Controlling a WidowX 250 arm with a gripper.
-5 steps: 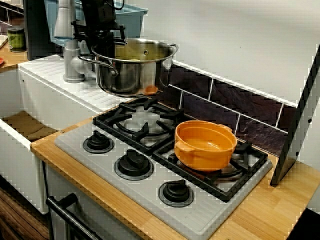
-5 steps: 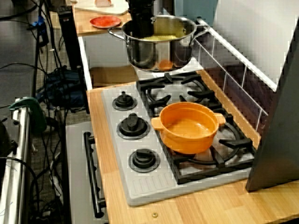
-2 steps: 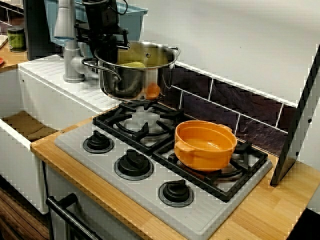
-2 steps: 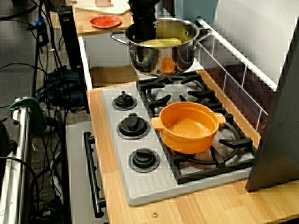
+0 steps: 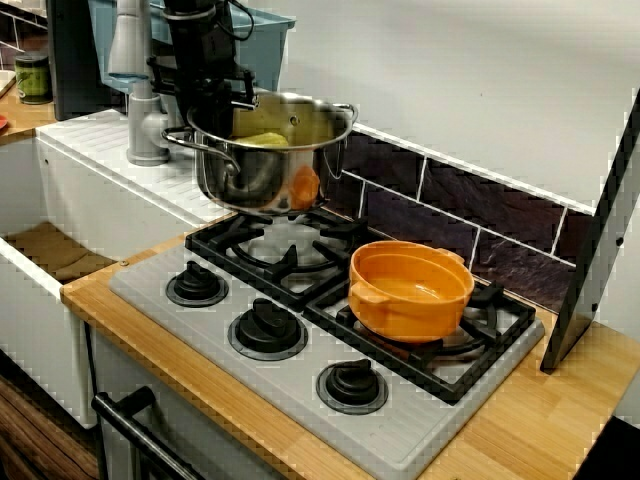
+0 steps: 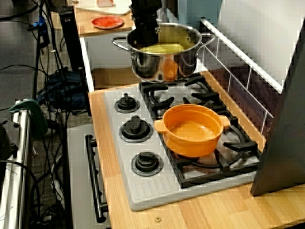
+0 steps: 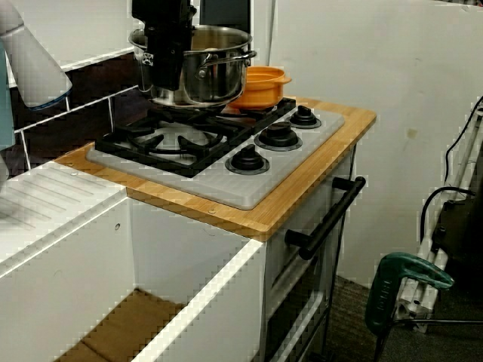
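Black robot gripper (image 5: 214,100) comes down from above, jaws narrow, clamped over the rim of a shiny stainless steel pot with two loop handles (image 5: 270,170). The grip is on the rim's sink-side edge, and one finger goes inside the pot. In the view from the sink end, the gripper (image 7: 167,69) covers that side of the pot (image 7: 215,72).

The pot sits level over the back burner at the sink end of the grey hob with black grates (image 5: 300,255), close to the dark tiled wall. Its base is held above the grate, not touching it. A yellow long item, corn-like (image 6: 162,47), lies inside the pot, beside the finger.

An orange round ceramic pot with small lugs (image 5: 411,290) sits empty on the next back burner, just beside the steel pot but not touching it. Three black knobs (image 5: 267,328) run along the hob's front edge. The hob is set in a wooden counter (image 5: 520,420). A grey tap (image 5: 140,90) and white sink (image 5: 60,200) are past the counter's end. A red plate (image 6: 107,22) sits on the far counter beyond the sink.
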